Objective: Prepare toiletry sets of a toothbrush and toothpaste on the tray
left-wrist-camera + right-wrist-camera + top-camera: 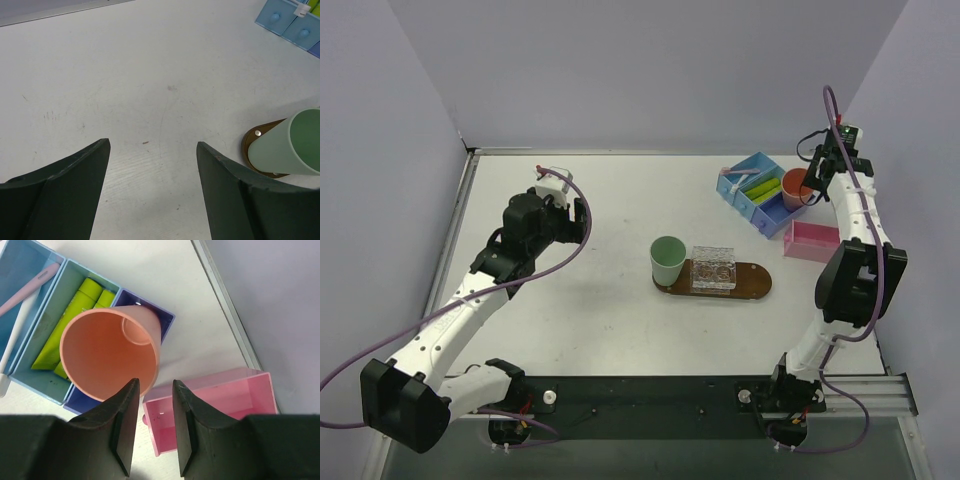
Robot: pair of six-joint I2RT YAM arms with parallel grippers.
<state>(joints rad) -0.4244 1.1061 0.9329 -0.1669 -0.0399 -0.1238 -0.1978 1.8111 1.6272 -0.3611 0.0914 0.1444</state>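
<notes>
Lime-green toothpaste tubes (75,305) lie in the middle compartment of a blue bin (757,187). A pale toothbrush (27,287) lies in the compartment beside them. An orange cup (107,352) stands in the bin's dark blue compartment. My right gripper (154,382) hovers at the cup's near rim, jaws narrowly open, with only table and pink box in the gap. The brown oval tray (755,283) sits mid-table. Far from it at the left, my left gripper (152,145) is wide open over bare table.
On the tray stand a mint-green cup (667,258) and a clear plastic box (713,268). A pink shallow box (810,241) sits just in front of the blue bin, near the table's right edge. The left wrist view shows the tray's end (252,140) and the mint cup (290,145).
</notes>
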